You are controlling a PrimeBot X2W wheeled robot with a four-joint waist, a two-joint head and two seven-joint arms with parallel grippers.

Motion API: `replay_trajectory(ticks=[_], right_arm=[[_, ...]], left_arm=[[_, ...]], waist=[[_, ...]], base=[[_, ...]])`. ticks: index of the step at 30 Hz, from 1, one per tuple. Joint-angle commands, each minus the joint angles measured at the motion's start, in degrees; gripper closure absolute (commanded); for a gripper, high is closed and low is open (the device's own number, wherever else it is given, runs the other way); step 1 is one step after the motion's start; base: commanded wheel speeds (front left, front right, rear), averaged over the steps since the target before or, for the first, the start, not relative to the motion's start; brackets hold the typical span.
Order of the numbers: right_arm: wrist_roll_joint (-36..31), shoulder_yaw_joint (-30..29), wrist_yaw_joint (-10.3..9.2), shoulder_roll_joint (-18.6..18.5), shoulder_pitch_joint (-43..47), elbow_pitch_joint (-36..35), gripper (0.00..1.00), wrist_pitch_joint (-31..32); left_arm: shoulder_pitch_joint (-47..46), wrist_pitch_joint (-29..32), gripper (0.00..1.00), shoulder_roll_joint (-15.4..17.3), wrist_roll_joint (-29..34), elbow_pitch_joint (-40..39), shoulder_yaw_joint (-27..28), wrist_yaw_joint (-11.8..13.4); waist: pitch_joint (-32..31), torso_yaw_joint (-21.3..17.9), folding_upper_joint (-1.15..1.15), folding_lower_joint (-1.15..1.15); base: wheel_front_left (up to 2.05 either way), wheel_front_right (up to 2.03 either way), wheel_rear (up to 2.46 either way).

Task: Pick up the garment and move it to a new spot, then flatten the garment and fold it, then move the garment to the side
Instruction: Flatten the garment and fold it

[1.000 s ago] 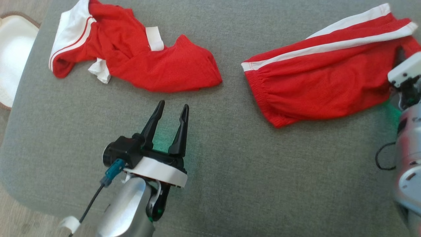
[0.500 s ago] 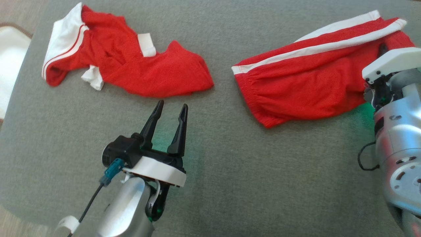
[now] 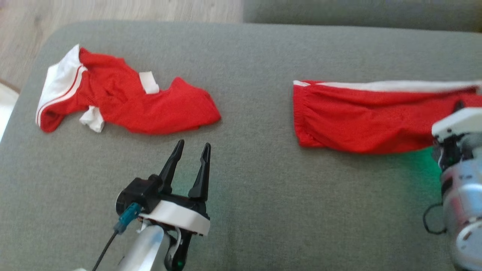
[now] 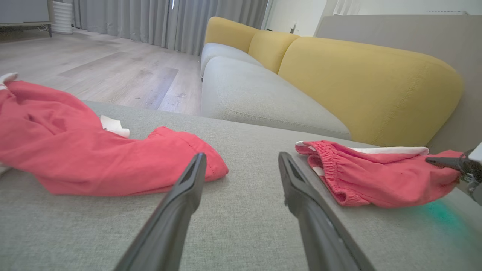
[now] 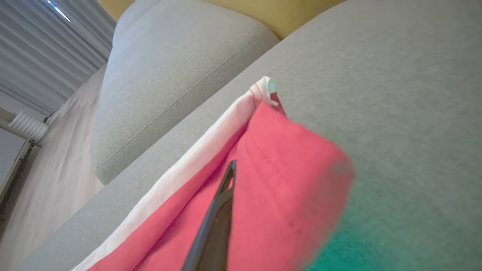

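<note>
Here, on a grey upholstered cushion (image 3: pixel 263 195), the robot's right gripper (image 5: pixel 232 167) is clamped on the right end of a pair of red shorts (image 3: pixel 361 116) with a white side stripe (image 3: pixel 395 86). The right wrist view shows one dark finger (image 5: pixel 216 218) lying on top of the red fabric, with the cloth draped over the other. The shorts stretch across the right half of the cushion, elastic waistband (image 3: pixel 301 113) toward the middle, and the held end is raised slightly off the surface. The left gripper (image 3: pixel 194 145) hovers low over the cushion's front centre with its fingers spread apart and nothing between them, pointing at the gap between the two garments. A crumpled red jersey (image 3: pixel 150 109) with white trim lies on the cushion's left side, well apart from the shorts. A green glow tints the fabric below the right wrist. Beyond the cushion, the left wrist view takes in a sofa (image 4: pixel 369 75) with yellow backs, a pale wooden floor (image 4: pixel 113 71) and grey curtains (image 4: pixel 150 19).
</note>
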Motion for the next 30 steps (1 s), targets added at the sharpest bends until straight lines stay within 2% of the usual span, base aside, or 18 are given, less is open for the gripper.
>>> replay_trajectory(ticks=[1, 12, 18, 23, 28, 30], right_arm=[[0.39, 0.92, -0.04, -0.49, -0.96, -1.06, 1.00, -0.51], [2.72, 1.29, -0.04, -0.13, 3.07, -0.81, 1.00, -1.73], [4.42, 4.92, -0.04, 2.07, 1.83, -0.52, 1.00, -5.77], [8.59, 12.34, -0.04, 4.39, -0.15, 0.19, 1.00, -8.32], [16.98, 26.68, -0.04, 5.59, -0.25, 0.80, 1.00, -9.27], [22.96, 33.98, -0.04, 5.62, -0.43, 0.97, 1.00, -8.85]], left_arm=[[-0.69, -0.47, 0.00, 0.33, 0.59, -1.53, 2.10, 0.38], [1.17, -0.47, 0.00, 0.53, 1.82, -1.57, 3.22, 0.11], [1.07, -0.47, 0.00, 0.66, 2.11, -0.93, 3.34, 0.00], [1.53, -0.47, 0.00, 0.84, 1.98, -0.48, 3.85, 0.18], [1.97, -0.47, 0.00, 1.01, 1.86, -0.22, 3.73, 0.33], [1.91, -0.39, 0.00, 1.08, 1.86, -0.11, 3.39, 0.28]], waist=[[-1.64, -1.08, 0.00, 0.01], [-2.74, -1.27, 0.00, 0.01], [-3.70, -0.88, 0.00, 0.01], [-5.65, -0.75, 0.00, 0.01], [-7.40, 0.21, 0.00, 0.01], [-7.66, 1.01, 0.00, 0.01]], base=[[0.00, 0.00, 0.00], [0.00, 0.00, 0.00], [0.00, 0.00, 0.00], [0.00, 0.00, 0.00], [0.00, 0.00, 0.00], [0.00, 0.00, 0.00]])
